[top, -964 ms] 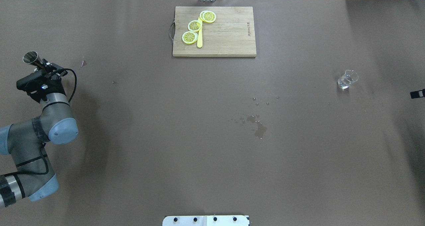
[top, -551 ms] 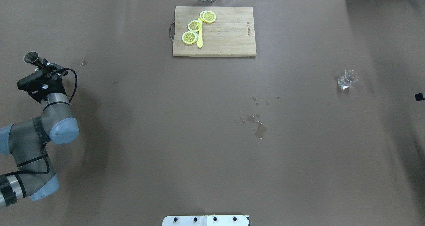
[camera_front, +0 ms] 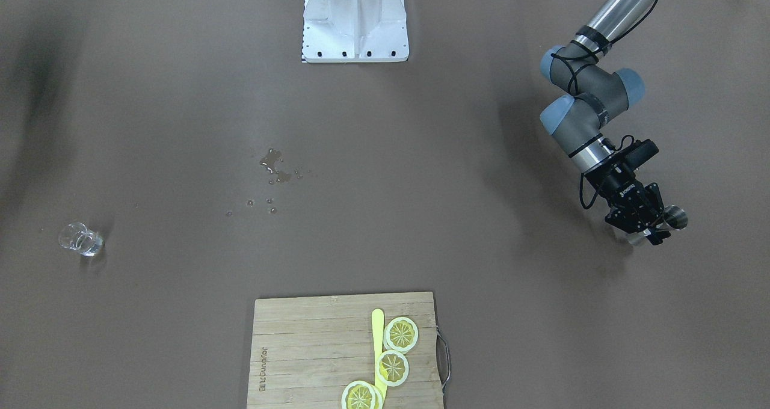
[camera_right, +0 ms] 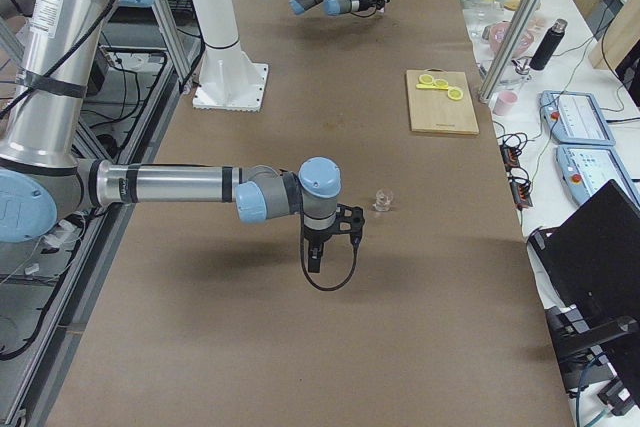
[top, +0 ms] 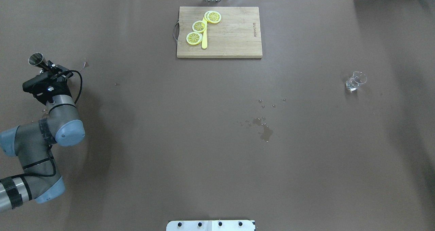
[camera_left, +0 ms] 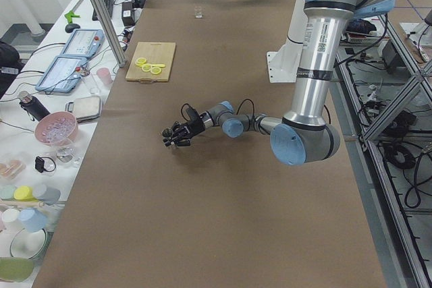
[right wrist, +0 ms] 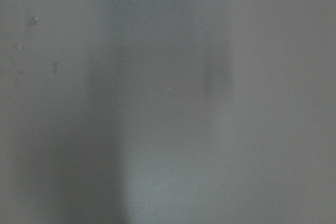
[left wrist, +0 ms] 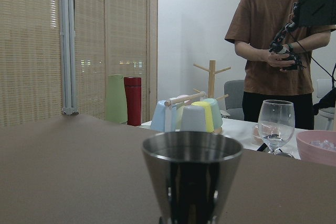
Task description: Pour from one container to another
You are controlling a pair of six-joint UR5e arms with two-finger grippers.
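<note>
My left gripper [top: 46, 67] is shut on a steel jigger [top: 35, 58] at the table's far left. The jigger [left wrist: 191, 174] stands upright in the left wrist view, and whether it holds any liquid is hidden. It also shows in the front-facing view as the jigger [camera_front: 677, 218] in my left gripper [camera_front: 652, 231]. A small clear glass [top: 355, 81] stands alone far off at the right, also seen as the glass [camera_front: 81, 239]. My right gripper [camera_right: 316, 259] shows in the exterior left and right views, near the glass [camera_right: 382, 201]. It is open.
A wooden cutting board [top: 234, 37] with lemon slices [top: 198, 26] and a yellow knife sits at the far middle. Spilled drops [top: 264, 130] wet the table's centre. The robot base plate [top: 210, 225] is at the near edge.
My left arm has shifted only very slightly with the jigger. The right gripper's tip has slid out of the overhead view at the right edge.
</note>
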